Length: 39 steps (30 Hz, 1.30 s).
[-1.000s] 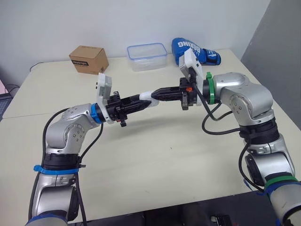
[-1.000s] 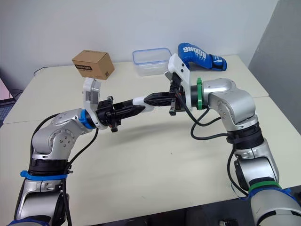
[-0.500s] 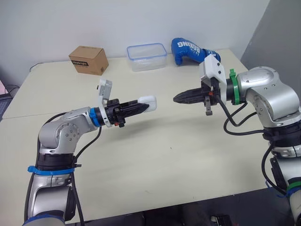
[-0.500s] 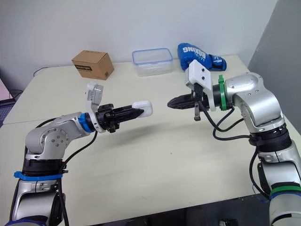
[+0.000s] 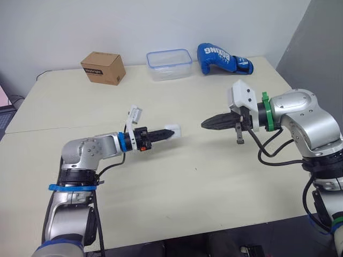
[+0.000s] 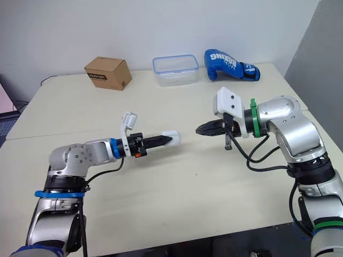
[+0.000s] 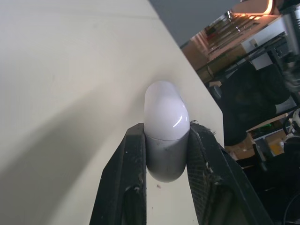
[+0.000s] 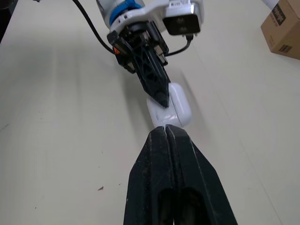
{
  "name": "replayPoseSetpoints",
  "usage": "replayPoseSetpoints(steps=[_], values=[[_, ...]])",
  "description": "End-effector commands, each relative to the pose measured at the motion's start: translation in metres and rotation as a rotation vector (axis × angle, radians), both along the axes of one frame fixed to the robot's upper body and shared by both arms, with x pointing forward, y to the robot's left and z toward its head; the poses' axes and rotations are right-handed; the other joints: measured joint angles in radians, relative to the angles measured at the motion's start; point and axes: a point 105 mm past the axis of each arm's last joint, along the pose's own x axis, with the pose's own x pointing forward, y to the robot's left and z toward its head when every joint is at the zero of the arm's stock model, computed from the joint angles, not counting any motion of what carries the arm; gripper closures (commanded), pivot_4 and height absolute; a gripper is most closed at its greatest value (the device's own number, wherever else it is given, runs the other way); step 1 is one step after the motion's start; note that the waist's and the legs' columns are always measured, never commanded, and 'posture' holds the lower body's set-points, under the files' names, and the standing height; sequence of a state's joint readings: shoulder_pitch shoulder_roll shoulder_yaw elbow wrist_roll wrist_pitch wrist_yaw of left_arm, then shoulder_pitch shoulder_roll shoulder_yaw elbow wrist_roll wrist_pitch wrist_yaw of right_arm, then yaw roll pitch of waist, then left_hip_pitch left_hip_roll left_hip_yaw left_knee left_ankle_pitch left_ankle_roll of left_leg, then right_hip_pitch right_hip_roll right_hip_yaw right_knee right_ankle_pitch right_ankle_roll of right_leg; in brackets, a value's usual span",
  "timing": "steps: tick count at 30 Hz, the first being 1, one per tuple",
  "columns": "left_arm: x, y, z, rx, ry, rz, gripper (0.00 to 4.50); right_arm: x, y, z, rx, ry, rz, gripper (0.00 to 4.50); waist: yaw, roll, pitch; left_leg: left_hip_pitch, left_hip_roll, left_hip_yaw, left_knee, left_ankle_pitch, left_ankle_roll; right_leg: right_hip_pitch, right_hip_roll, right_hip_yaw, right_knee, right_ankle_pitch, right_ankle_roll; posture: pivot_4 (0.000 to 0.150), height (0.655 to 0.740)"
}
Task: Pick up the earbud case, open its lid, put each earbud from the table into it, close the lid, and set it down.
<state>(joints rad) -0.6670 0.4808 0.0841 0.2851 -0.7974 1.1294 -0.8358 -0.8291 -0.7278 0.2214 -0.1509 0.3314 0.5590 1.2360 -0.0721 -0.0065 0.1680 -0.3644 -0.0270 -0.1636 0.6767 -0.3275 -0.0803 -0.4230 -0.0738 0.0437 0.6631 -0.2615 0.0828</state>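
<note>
Earbud case (image 5: pixel 173 130) — lid apparently shut — is clamped in the left gripper (image 5: pixel 165 134), held low over the table (image 5: pixel 177 182). Right gripper (image 5: pixel 206 125) is pinched shut on nothing, apart to the right. Set-down is judged in hand — lowering, then release, is called for.

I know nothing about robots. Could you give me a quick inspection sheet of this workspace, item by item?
Surface: beige table, a seam across it, a few dark specks.
Job's things: white earbud case, lid looks shut.
Clutter: cardboard box, clear container, blue boxing glove, all along the far edge.
Grippers: left gripper shut on the earbud case; right gripper shut, empty, apart from the case.
Cables: black cables loop along both arms.
Surroundings: white wall, grey panel on the right.
</note>
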Motion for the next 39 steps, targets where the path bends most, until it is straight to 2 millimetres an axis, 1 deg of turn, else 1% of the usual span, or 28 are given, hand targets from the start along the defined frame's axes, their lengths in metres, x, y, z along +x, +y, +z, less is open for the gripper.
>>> replayPoseSetpoints(steps=[1, 3, 5, 10, 22, 30, 32, 33, 34, 36, 37, 39], values=[[0.005, 0.0, -0.003, 0.034, 0.012, 0.007, 3.74, 0.0, -0.003, -0.004, -0.033, -0.047, -0.013, 4.48, 0.0, 0.0, 0.0, 0.0, 0.0, 0.0, 0.0, 0.0, 0.0, 0.0, 0.0, 0.0, 0.0, 0.0, 0.0, 0.15, 0.74], [0.006, 0.001, -0.016, 0.098, 0.026, 0.012, 3.74, 0.005, -0.009, -0.017, -0.069, -0.052, -0.031, 4.48, 0.0, 0.0, 0.0, 0.0, 0.0, 0.0, 0.0, 0.0, 0.0, 0.0, 0.0, 0.0, 0.0, 0.0, 0.0, 0.15, 0.74], [0.006, 0.002, -0.022, 0.134, 0.028, 0.014, 3.74, 0.007, -0.011, -0.024, -0.085, -0.051, -0.042, 4.48, 0.0, 0.0, 0.0, 0.0, 0.0, 0.0, 0.0, 0.0, 0.0, 0.0, 0.0, 0.0, 0.0, 0.0, 0.0, 0.15, 0.74], [0.007, 0.008, -0.027, 0.165, 0.042, 0.025, 3.74, 0.013, -0.018, -0.033, -0.103, -0.047, -0.066, 4.48, 0.001, 0.0, 0.0, 0.0, 0.0, 0.0, 0.0, 0.0, 0.0, 0.0, 0.0, 0.0, 0.0, 0.0, 0.0, 0.15, 0.74], [0.009, 0.016, -0.043, 0.229, 0.068, 0.05, 3.74, 0.01, -0.023, -0.041, -0.137, -0.019, -0.049, 4.48, 0.001, 0.0, 0.0, 0.001, 0.0, 0.0, 0.0, 0.0, 0.0, 0.0, 0.0, 0.0, 0.0, 0.0, 0.0, 0.15, 0.74], [0.01, 0.018, -0.046, 0.238, 0.069, 0.053, 3.74, 0.009, -0.022, -0.042, -0.142, -0.017, -0.04, 4.48, 0.004, 0.0, 0.0, 0.001, 0.0, 0.0, 0.0, 0.0, 0.0, 0.001, 0.0, 0.0, 0.001, 0.0, 0.0, 0.15, 0.74], [0.011, 0.018, -0.043, 0.233, 0.067, 0.054, 3.02, 0.009, -0.021, -0.042, -0.142, -0.016, -0.038, 4.5, 0.005, 0.0, 0.0, 0.001, 0.0, 0.0, 0.0, 0.0, 0.0, 0.001, 0.0, 0.0, 0.001, 0.0, 0.0, 0.15, 0.74], [0.012, 0.019, -0.042, 0.24, 0.062, 0.059, 2.73, 0.009, -0.021, -0.042, -0.142, -0.016, -0.037, 4.5, 0.005, 0.0, 0.0, 0.001, 0.0, 0.0, 0.0, 0.0, 0.0, 0.001, 0.0, 0.0, 0.001, 0.0, 0.0, 0.15, 0.74], [0.013, 0.023, -0.041, 0.248, 0.055, 0.068, 2.37, 0.008, -0.021, -0.042, -0.142, -0.015, -0.036, 4.5, 0.005, 0.0, 0.0, 0.001, 0.0, 0.0, 0.0, 0.0, 0.0, 0.001, 0.0, 0.0, 0.001, 0.0, 0.0, 0.15, 0.74], [0.015, 0.032, -0.036, 0.264, 0.036, 0.093, 1.81, 0.008, -0.021, -0.042, -0.142, -0.014, -0.033, 4.5, 0.006, 0.0, 0.0, 0.001, 0.0, 0.0, 0.0, 0.0, 0.0, 0.001, 0.0, 0.0, 0.001, 0.0, 0.0, 0.15, 0.74], [0.015, 0.037, -0.034, 0.27, 0.031, 0.101, 1.81, 0.007, -0.021, -0.043, -0.142, -0.013, -0.032, 4.5, 0.005, 0.0, 0.0, 0.001, 0.0, 0.0, 0.0, 0.0, 0.0, 0.001, 0.0, 0.0, 0.001, 0.0, 0.0, 0.15, 0.74], [0.013, 0.053, -0.029, 0.3, -0.007, 0.125, 1.81, 0.006, -0.02, -0.043, -0.14, -0.01, -0.028, 4.5, -0.001, 0.0, 0.0, 0.001, 0.001, 0.0, 0.0, 0.0, 0.0, 0.001, 0.0, 0.0, 0.001, 0.0, 0.0, 0.15, 0.74]])
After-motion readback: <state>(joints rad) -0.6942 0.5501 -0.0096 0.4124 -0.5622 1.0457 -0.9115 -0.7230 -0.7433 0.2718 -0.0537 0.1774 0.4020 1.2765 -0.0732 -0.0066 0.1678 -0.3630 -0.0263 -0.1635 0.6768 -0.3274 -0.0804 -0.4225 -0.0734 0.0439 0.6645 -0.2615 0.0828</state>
